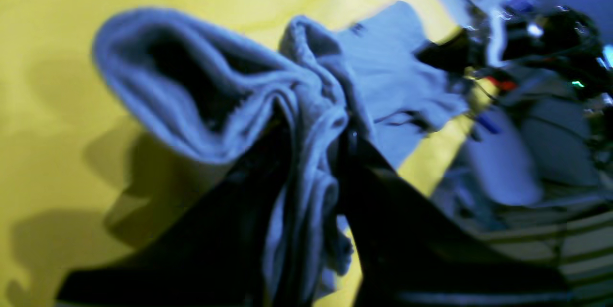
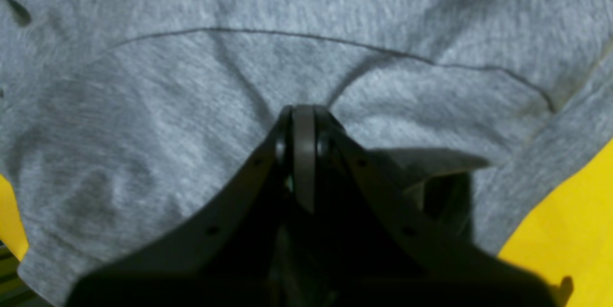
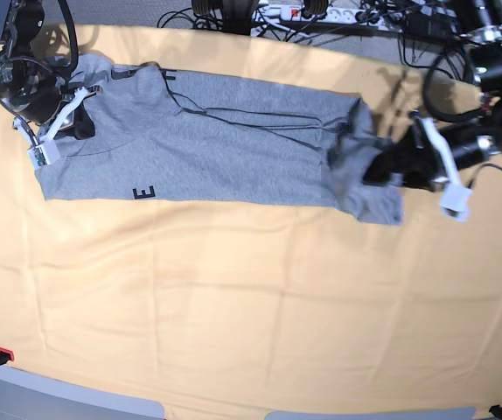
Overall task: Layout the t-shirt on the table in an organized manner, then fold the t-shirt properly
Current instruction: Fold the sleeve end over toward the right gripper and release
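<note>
While both hands grip opposite ends of the soft, limp grey t-shirt (image 3: 225,140), the left hand (image 3: 389,166) clenched on bunched cloth and the right hand (image 3: 74,109) pinched flat, it lies stretched along the far edge of the creased yellow worktop (image 3: 251,297).

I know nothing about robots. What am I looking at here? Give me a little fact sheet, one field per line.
Garment: grey t-shirt, stretched sideways across the far part of the table, partly folded, black letters peeking at its edges
Surface: table under a pale yellow-orange cloth with faint creases
Left hand: shut on a bunched end of the t-shirt
Right hand: shut, its tips pressed into the fabric at the other end
Background: cables and a power strip behind the table
</note>
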Available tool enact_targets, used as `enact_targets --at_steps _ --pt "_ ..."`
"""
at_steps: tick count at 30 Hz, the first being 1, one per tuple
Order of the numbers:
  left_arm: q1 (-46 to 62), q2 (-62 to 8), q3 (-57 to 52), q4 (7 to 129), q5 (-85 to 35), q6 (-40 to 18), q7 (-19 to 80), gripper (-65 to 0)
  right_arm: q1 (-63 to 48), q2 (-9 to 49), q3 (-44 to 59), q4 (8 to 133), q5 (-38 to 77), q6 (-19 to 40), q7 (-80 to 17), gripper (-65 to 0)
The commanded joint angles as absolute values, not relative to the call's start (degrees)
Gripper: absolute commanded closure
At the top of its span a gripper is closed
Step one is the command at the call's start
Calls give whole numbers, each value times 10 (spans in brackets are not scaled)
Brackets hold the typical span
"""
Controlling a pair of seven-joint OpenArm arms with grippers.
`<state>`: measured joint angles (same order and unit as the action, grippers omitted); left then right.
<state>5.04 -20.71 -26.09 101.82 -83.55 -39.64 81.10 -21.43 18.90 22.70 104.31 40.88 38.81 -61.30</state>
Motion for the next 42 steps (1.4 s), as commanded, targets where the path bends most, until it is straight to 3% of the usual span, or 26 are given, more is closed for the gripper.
enact_targets --at_steps 1,14,23,30,31,36,38,42 --pt "42 -206 -252 1028 -850 -400 800 0 -214 194 228 1049 402 388 -622 0" --pt "38 -94 -132 1027 -850 -400 800 0 -214 194 228 1049 402 388 -633 0" --pt "16 -48 -112 1027 -745 -400 762 0 -214 194 228 1049 402 388 -641 0" --pt "11 -44 -110 1027 -742 -400 760 0 -214 194 228 1049 402 388 -643 0" --pt "11 -45 -108 1027 -745 -400 762 -10 -214 194 228 1049 402 388 -643 0" --pt "11 -45 -95 1027 -762 -400 765 -371 -214 194 228 1049 402 400 -644 0" --pt "11 -45 -95 1027 -772 -400 765 -408 -214 194 228 1049 402 400 -648 0" --pt "11 -45 -95 1027 -800 -400 777 -406 -214 194 228 1049 402 400 -648 0"
